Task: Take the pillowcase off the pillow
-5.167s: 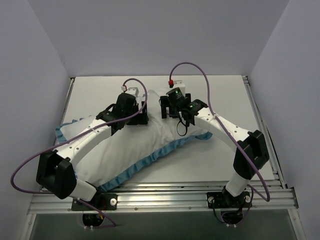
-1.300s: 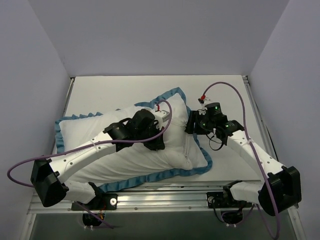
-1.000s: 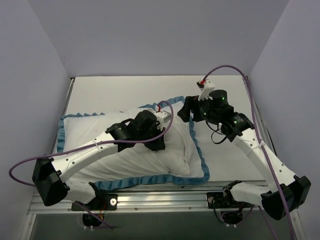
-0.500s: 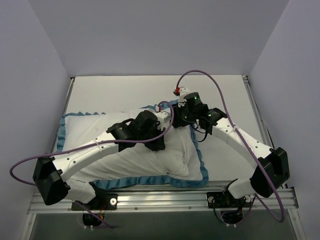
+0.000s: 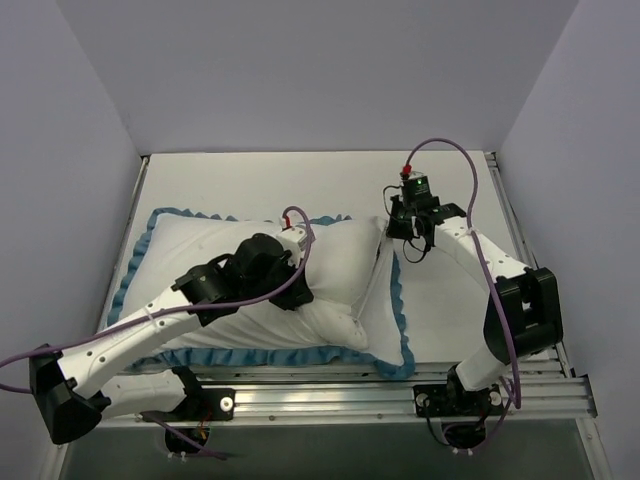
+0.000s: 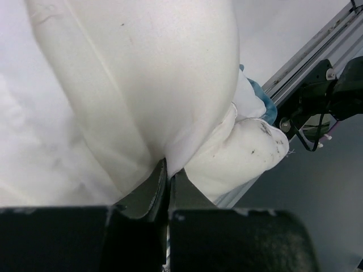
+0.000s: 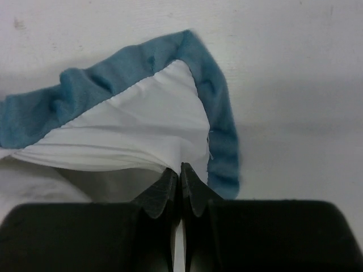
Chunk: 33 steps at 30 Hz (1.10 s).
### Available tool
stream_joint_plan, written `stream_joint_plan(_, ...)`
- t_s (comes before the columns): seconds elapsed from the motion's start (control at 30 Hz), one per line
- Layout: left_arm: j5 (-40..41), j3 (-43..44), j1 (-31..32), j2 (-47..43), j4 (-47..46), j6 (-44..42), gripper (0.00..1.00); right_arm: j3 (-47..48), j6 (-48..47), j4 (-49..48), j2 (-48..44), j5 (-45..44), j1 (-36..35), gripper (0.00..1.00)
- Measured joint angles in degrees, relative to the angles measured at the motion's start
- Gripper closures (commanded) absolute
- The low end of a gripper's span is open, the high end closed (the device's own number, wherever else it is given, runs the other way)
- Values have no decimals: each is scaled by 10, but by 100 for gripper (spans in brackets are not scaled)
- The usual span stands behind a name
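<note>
The pillowcase (image 5: pixel 200 245) lies across the table with its plain white back up and its teal ruffle (image 5: pixel 392 300) round the edges. The pillow is partly inside it, with its right end sticking out bare. My left gripper (image 5: pixel 300 293) rests on the middle of the case, shut on a pinched fold of its white fabric (image 6: pixel 187 113). In the left wrist view a plump, smudged white corner (image 6: pixel 244 150) bulges beyond the left gripper (image 6: pixel 168 164), next to a bit of teal trim (image 6: pixel 264 105). My right gripper (image 5: pixel 390 238) is at the case's far right corner. In the right wrist view it (image 7: pixel 180 169) is shut on the white cloth just inside the teal ruffle (image 7: pixel 218 113).
A metal rail (image 5: pixel 320 385) runs along the table's near edge, and another rail (image 5: pixel 520 240) runs down the right side. Grey walls close in on the left, back and right. Bare white tabletop (image 5: pixel 460 300) shows to the right of the case.
The right gripper moved right to the case's far right corner and shut on it. The left arm moved towards the near edge, and its gripper shut. The case lies about where it did, still bulging.
</note>
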State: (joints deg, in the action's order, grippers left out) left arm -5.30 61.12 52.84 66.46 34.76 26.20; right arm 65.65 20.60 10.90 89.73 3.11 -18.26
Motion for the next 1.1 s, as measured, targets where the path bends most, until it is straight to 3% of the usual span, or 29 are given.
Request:
stream_joint_plan(0.3,36,-45,0,-87,-19,22,98,-5,49,-2,42,81,51,97)
stream_joint_plan(0.4,54,-45,0,-85,-32,17,98,-23,50,-26,40,112,51,82)
stream_joint_plan(0.47,64,-38,-1,-61,-47,8,98,-41,48,-34,27,122,54,67)
stream_joint_plan(0.6,65,27,-17,55,-76,-16,95,-52,42,-26,-36,121,66,42)
stream_joint_plan(0.63,62,56,-23,90,-77,-19,81,-51,36,-25,-59,116,70,33)
stream_joint_plan(0.77,62,154,-37,183,-94,-32,36,-51,30,-20,-159,110,77,19)
stream_joint_plan(0.87,75,181,-39,190,-99,-25,17,-55,34,-23,-221,131,72,13)
stream_joint_plan(0.97,107,184,-39,169,-85,-6,6,-70,37,-26,-253,154,49,9)
stream_joint_plan(1.1,174,151,-41,87,-28,44,3,-93,43,-25,-253,163,-25,0)
